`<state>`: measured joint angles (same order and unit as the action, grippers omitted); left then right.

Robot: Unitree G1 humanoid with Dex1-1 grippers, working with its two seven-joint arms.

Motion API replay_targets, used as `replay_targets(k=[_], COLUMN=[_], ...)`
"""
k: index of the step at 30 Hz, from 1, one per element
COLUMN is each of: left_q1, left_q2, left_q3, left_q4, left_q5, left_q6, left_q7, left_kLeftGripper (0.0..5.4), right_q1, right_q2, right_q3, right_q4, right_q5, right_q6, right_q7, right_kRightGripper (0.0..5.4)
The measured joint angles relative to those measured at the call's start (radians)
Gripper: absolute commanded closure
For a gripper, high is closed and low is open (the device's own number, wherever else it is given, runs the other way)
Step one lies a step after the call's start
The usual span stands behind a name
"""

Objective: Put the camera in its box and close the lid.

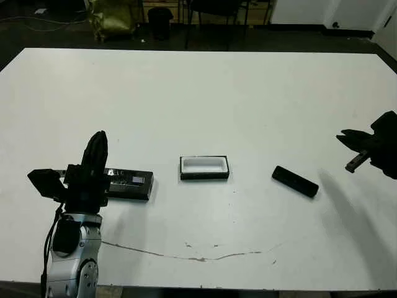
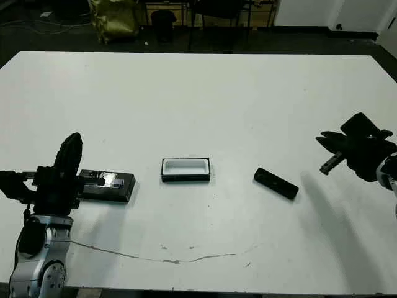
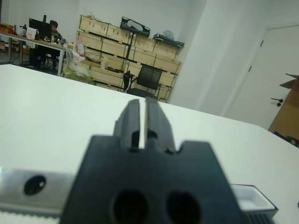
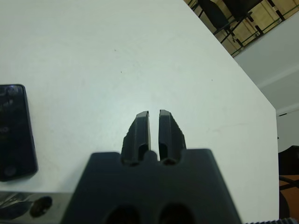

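Note:
The box (image 1: 205, 167), a shallow black tray with a white lining, sits open near the table's middle with nothing in it. To its right the camera (image 1: 295, 181), a slim black bar, lies slanted on the table; it also shows in the right wrist view as the camera (image 4: 16, 130). The lid (image 1: 130, 183), flat and black with a silvery strip, lies left of the box, partly behind my left arm. My left gripper (image 1: 98, 139) is shut and points upward beside the lid. My right gripper (image 4: 154, 113) is shut and hovers well right of the camera, holding nothing.
The white table (image 1: 198, 99) has a thin crack line (image 1: 186, 254) near its front edge. Chairs and a yellow bag (image 1: 111, 15) stand on the dark floor beyond the far edge. Wooden crates (image 3: 117, 46) and a seated person (image 3: 53, 25) show far off.

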<state>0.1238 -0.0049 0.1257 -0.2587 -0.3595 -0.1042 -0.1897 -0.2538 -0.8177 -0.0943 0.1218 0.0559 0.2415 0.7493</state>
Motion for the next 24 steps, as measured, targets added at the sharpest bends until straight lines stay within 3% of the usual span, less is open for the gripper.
replay_targets(k=[16, 24], left_q1=[0.003, 0.003], left_q2=[0.0, 0.0], left_q3=[-0.001, 0.0], left_q4=[-0.006, -0.006], left_q5=[-0.001, -0.008], left_q6=[0.008, 0.009], left_q7=[0.003, 0.002], left_kLeftGripper=[5.38, 5.38], right_q1=[0.048, 0.082], right_q2=[0.0, 0.001], right_q3=[0.035, 0.048], right_q4=[0.011, -0.037], right_q5=[-0.005, -0.002], right_q6=[-0.029, 0.017], right_q7=[0.048, 0.061], right_kRightGripper=[5.4, 5.4])
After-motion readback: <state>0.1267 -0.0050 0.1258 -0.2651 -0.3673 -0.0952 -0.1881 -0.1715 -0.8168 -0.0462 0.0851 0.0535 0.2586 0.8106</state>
